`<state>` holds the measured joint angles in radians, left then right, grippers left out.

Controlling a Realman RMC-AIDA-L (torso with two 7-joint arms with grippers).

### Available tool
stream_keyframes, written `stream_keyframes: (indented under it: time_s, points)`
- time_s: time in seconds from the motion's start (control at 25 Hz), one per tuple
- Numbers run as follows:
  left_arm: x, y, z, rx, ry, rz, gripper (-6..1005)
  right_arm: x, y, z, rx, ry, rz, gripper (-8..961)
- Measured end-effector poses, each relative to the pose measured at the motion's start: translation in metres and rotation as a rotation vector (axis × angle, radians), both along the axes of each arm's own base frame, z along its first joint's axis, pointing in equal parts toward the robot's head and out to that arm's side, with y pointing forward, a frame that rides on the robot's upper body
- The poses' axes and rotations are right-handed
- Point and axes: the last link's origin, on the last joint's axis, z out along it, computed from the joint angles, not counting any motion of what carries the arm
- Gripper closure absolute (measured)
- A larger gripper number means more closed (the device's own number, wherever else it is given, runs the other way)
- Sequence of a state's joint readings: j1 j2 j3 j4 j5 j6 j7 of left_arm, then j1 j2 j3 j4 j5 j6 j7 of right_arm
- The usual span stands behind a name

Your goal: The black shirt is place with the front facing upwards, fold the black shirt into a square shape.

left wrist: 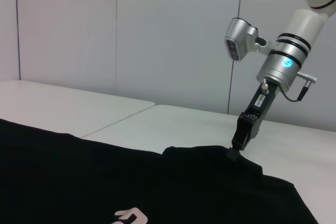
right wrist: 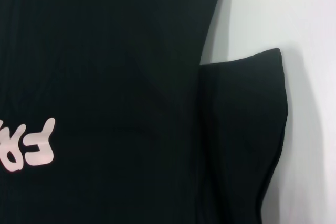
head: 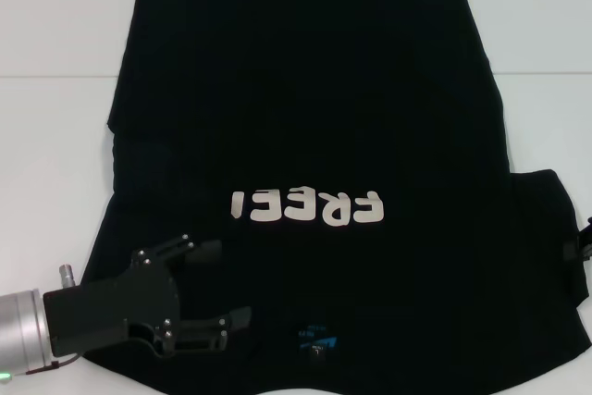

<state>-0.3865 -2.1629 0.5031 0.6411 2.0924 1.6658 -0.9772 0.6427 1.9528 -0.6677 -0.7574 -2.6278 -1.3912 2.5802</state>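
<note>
Black cloth covers most of the white desk [head: 55, 136]: the black shirt [head: 305, 108] lies spread flat with its front up. Its hem is at the far side and its collar is at the near edge, closest to the robot. Pale cream block letters [head: 307, 207] run across the chest and read upside down from the head view. A small blue neck label [head: 317, 333] shows just inside the collar.

The left claw [head: 222, 286] is low at the near left corner of the shirt, over the shoulder area, reaching in from the side on its silver wrist. Its two black fingers [head: 199, 249] are spread apart with dark cloth showing between them, so it is released and grips nothing.

The shirt's sleeve on the robot's right [right wrist: 247, 129] sticks out sideways onto bare desk, its outer edge a little rumpled and lifted. The right claw [left wrist: 233, 151] shows best in the left wrist view, where the arm angles down steeply and the black tip meets the raised edge of that sleeve. In the head view only a sliver of it [head: 585, 238] appears at the frame edge beside the sleeve. Whether its fingers are pinched on the cloth or merely touching it cannot be told from these views.
</note>
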Motion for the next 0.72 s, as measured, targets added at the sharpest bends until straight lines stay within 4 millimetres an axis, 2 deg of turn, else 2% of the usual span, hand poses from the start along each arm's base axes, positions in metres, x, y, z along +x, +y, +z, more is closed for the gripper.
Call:
stream_keyframes:
  time_s: [0.04, 0.28, 0.4, 0.72]
  points:
    - [0.000, 0.000, 0.000, 0.000, 0.000, 0.002, 66, 0.000, 0.000, 0.000, 0.000, -0.001, 0.001, 818]
    - [-0.002, 0.000, -0.002, -0.001, -0.002, 0.016, 66, 0.000, 0.001, 0.004, 0.006, -0.007, 0.005, 913]
    - [-0.002, -0.001, -0.003, -0.003, -0.005, 0.017, 66, 0.002, 0.001, 0.009, 0.018, -0.010, 0.006, 912]
    - [-0.002, -0.001, -0.003, -0.001, -0.006, 0.021, 66, 0.001, 0.002, 0.040, 0.092, -0.011, 0.016, 913]
